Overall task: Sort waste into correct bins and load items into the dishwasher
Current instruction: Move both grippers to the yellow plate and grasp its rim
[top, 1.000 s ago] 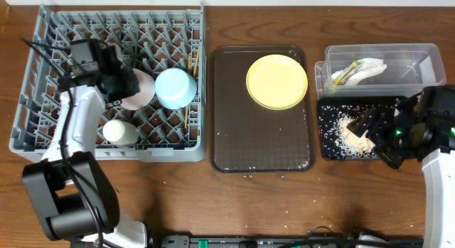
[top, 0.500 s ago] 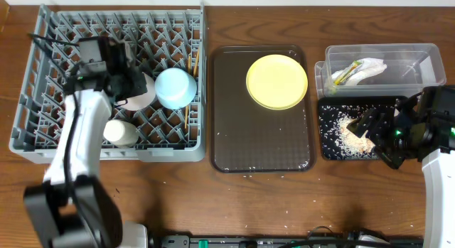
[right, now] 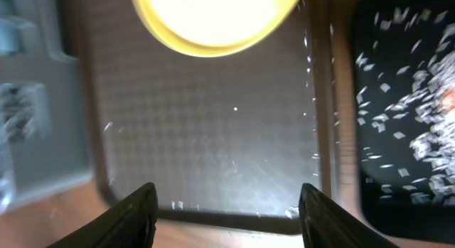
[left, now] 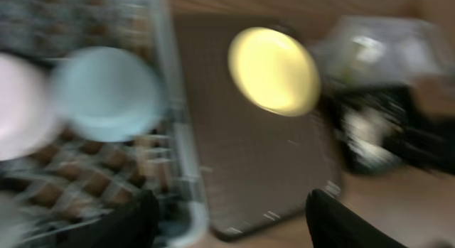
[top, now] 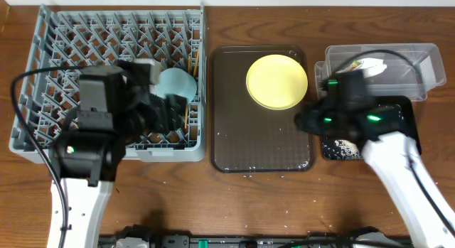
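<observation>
Largely under right arm (top: 387,145): black tray (top: 334,153)

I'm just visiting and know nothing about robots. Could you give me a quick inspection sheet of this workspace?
Surface: wooden table.
Job's things: blue bowl and chopsticks in rack; plate on brown tray; napkin in clear tub; rice in black tray.
Clutter: white specks on brown tray.
Grippers: left gripper and right gripper open, empty.
Cables: black cables on both arms.
Surroundings: nothing seen.
</observation>
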Tool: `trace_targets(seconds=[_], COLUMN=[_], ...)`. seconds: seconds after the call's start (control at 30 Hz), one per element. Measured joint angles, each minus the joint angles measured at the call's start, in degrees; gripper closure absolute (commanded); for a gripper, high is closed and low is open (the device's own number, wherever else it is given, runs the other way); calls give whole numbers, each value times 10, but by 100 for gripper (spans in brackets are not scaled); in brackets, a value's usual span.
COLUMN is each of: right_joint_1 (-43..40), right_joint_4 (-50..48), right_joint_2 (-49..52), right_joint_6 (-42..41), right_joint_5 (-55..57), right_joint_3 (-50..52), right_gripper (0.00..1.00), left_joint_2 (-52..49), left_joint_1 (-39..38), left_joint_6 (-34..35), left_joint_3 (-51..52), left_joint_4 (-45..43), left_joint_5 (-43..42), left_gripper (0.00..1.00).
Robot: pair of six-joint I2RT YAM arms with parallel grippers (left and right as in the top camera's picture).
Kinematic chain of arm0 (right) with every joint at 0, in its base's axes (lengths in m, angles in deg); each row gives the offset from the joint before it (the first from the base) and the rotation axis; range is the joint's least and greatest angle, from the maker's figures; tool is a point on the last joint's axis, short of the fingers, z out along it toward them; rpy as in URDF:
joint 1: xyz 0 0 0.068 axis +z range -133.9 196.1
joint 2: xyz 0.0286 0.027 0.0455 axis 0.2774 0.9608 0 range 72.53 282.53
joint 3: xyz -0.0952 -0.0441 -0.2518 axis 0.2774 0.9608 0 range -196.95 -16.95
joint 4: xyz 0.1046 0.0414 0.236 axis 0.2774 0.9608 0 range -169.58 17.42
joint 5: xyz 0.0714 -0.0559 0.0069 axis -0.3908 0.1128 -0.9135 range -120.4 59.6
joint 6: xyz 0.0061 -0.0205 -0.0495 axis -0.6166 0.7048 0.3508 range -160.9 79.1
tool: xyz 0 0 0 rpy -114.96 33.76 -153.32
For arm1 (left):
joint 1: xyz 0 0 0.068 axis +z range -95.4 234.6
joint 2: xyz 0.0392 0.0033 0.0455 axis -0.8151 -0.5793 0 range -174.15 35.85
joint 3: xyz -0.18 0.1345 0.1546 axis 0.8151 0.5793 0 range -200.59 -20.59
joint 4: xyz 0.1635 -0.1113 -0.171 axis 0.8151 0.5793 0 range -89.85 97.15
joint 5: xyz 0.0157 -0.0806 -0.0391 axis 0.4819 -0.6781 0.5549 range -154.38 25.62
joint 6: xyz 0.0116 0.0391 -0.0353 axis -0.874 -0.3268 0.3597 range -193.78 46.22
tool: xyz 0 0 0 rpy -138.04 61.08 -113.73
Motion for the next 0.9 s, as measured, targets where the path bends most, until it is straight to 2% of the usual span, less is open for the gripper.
trace_targets(seconds=[0.1,0.27,0.4,0.5,0.67,0.73,0.77,0.9], right_joint_1=[37,39,39,39,40,43,46,50], right_joint_4=[-70,-165,-243,-303,-323,-314,-301,-265], right_joint_2=[83,178,243,276,308,309,310,310], right_joint_6=[-97,-198,-258,-280,-297,-300,-302,-311], right_joint_5=[57,79,85,81,78,79,80,64], right_joint_3=[1,0,0,0,-1,-3,-5,-12], right_gripper=[49,41,41,59,74,88,99,99], left_joint_2=[3,-3,-4,-4,-4,-4,-4,-4], left_joint_1=[-42,-81,-90,-90,-90,-90,-90,-90], left_joint_6=[0,0,0,0,0,0,0,0], left_joint_3=[0,0,0,0,0,0,0,0], left_joint_4=[21,55,65,66,66,66,66,66], left_joint_5=[-55,-81,-89,-90,-90,-90,-90,-90], left_gripper=[31,31,31,31,31,31,31,30])
